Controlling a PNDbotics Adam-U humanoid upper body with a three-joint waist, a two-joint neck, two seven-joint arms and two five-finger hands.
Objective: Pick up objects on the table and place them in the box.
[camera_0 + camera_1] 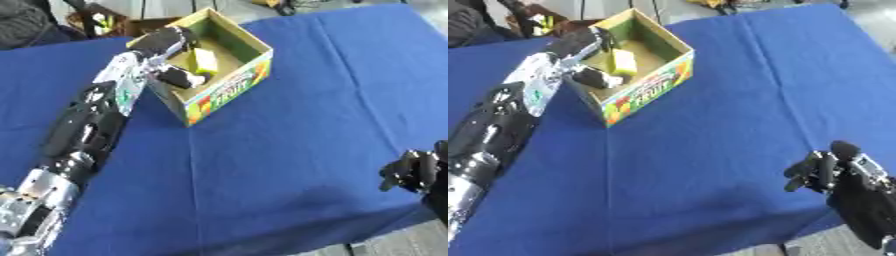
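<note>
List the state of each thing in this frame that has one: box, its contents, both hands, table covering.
box: upright, open-topped, on the blue cloth.
yellow object: inside the box, by the left hand's fingers.
left hand: reaching over the box's near-left wall into it; whether it grips the object cannot be told.
right hand: idle at the lower right, fingers curled, holding nothing.
blue cloth: spread flat over the table.

lab/demo rm | blue-cloth table (pixel 289 150) | floor cables (pixel 302 5)
</note>
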